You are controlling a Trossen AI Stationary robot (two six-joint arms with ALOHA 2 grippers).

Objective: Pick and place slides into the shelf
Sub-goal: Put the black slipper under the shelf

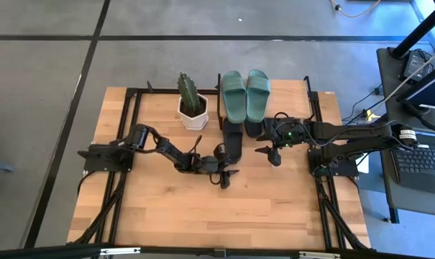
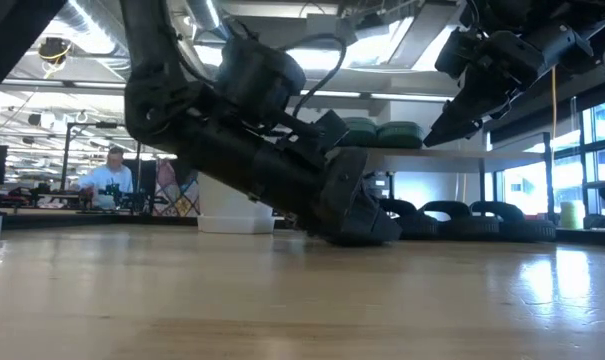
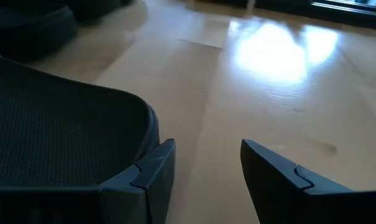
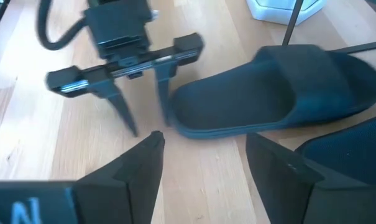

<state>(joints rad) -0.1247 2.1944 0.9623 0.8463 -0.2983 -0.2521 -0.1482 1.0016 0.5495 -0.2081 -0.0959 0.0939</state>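
A sage-green pair of slides [image 1: 246, 93] lies on the top board of the shelf [image 1: 285, 97] at the table's far middle. A black slide [image 1: 234, 140] lies sole down on the table, toe toward the shelf. My left gripper [image 1: 228, 171] hangs low and open at that slide's heel [image 4: 181, 124], with the slide outside its fingers. My right gripper [image 1: 269, 153] is open above the table to the slide's right, with nothing between its fingers. A second black slide [image 4: 343, 149] lies close under it. My left gripper [image 3: 206, 162] has the outer side of one finger [image 3: 153, 180] right beside the rim of the black slide's heel [image 3: 113, 124]. It comes in nearly level from the table's left. I cannot tell whether the finger touches the rim. The slide lies flat on the table.
A cactus in a white pot [image 1: 192, 104] stands left of the shelf. More black slides [image 2: 452, 215] lie under the shelf's board. The near half of the table [image 1: 217, 216] is bare wood. A person [image 2: 107, 180] sits in the room behind.
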